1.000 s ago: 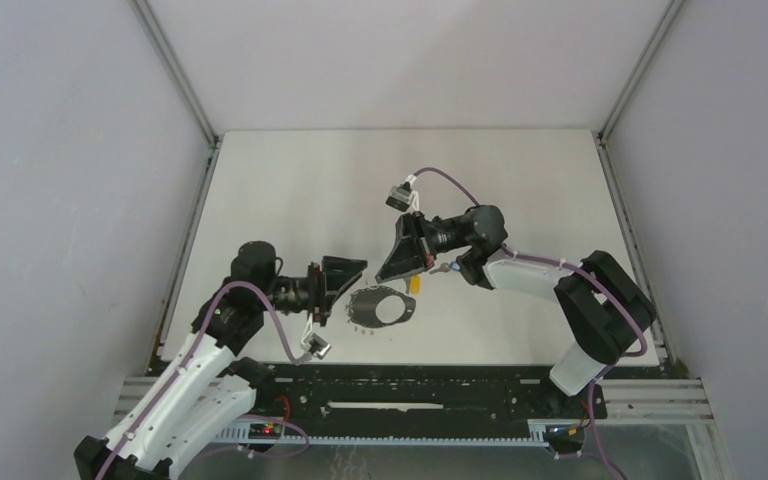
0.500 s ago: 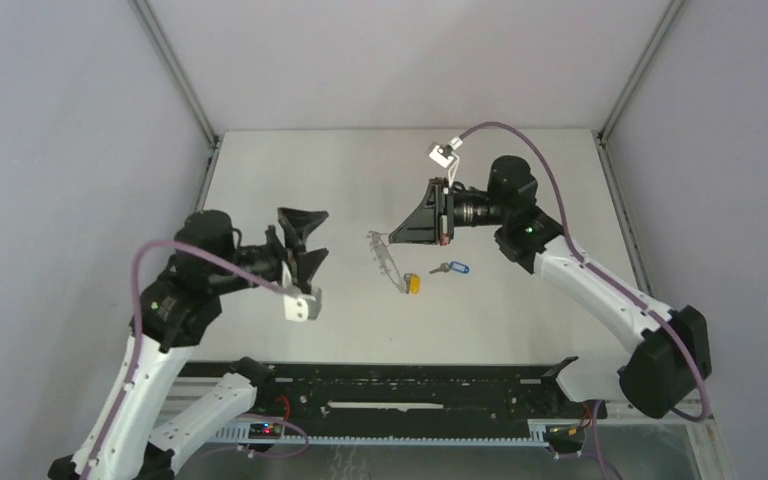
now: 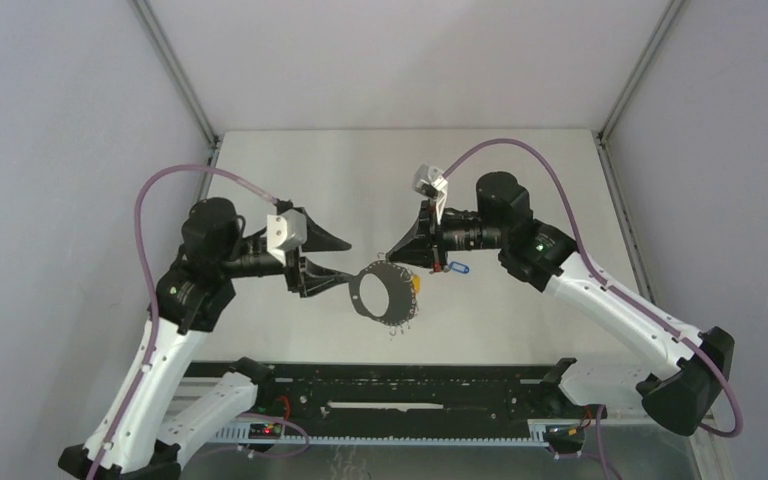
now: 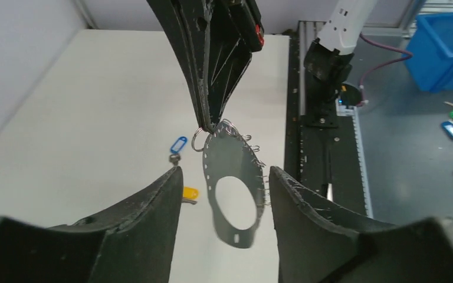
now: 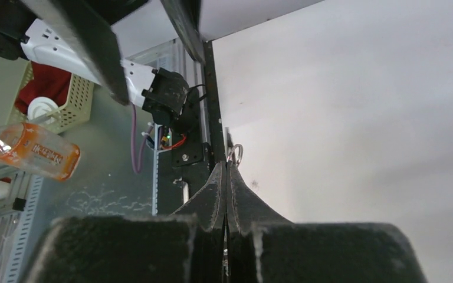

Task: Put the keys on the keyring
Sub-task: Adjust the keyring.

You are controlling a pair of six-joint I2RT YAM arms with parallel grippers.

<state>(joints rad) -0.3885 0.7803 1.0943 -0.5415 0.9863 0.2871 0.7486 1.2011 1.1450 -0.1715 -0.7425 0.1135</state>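
Left arm has just risen and turned. Forearm now raised, left fingers (image 4: pixel 147 218) spread wide either side of keyring (image 4: pixel 227 154), no contact. Right arm reaches across table (image 3: pixel 290 170), right fingers (image 5: pixel 212 194) pressed together on keyring's top edge. Hoop hangs clear of table, turned broadside from edge-on. I read this as handover setup. Yellow key (image 3: pixel 415 284) and blue key (image 3: pixel 456 267) lie on table beneath, neither threaded.

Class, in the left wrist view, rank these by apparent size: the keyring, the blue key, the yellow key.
1. keyring
2. blue key
3. yellow key, though partly hidden, so this place is unsure.
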